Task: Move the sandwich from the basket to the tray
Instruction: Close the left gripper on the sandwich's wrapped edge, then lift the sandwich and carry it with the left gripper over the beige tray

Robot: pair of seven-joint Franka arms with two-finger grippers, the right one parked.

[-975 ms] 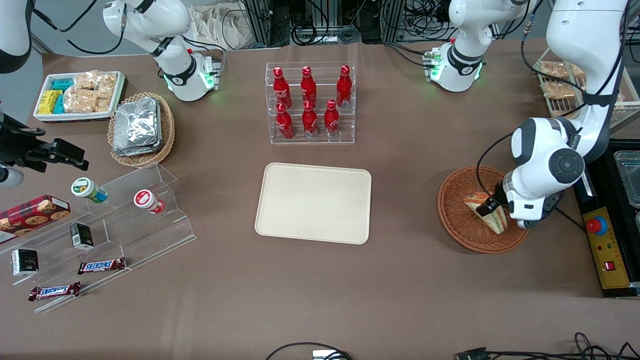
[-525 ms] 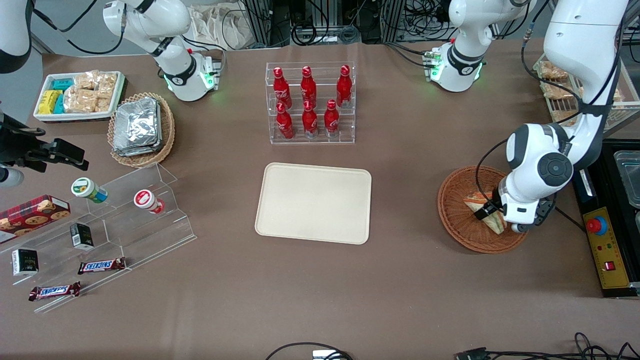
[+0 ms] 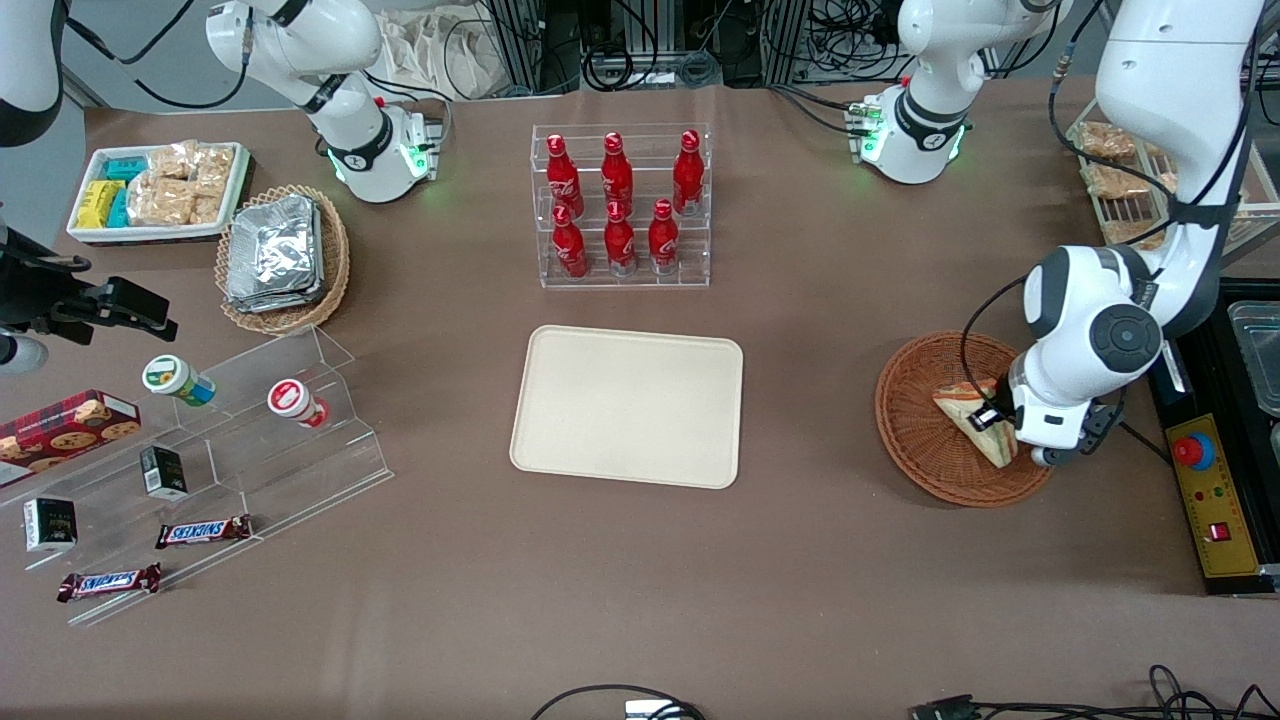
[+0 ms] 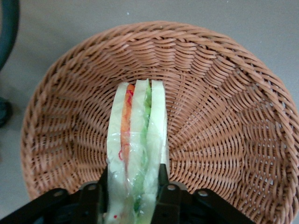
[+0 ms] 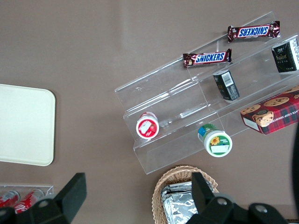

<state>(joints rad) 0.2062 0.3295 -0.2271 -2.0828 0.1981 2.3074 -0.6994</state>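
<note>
The sandwich (image 3: 962,411), a pale triangular wedge with orange and green filling, stands on edge in the reddish-brown wicker basket (image 3: 917,445) toward the working arm's end of the table. My left gripper (image 3: 993,419) is down in the basket, shut on the sandwich. In the left wrist view the two black fingers (image 4: 163,183) press both flat sides of the sandwich (image 4: 138,135), and the gripper (image 4: 132,185) sits low over the basket's woven wall (image 4: 224,116). The cream-beige tray (image 3: 627,405) lies bare at the table's middle, also seen as the tray (image 5: 23,126) in the right wrist view.
A clear rack of red bottles (image 3: 620,210) stands farther from the camera than the tray. A stepped acrylic shelf (image 3: 250,420) with snacks and a tan basket of foil packets (image 3: 283,255) lie toward the parked arm's end. A control box with a red button (image 3: 1205,490) sits beside the basket.
The wrist shifted a little within the basket, first toward the tray, then back. The sandwich shifted slightly with it and stays in the basket.
</note>
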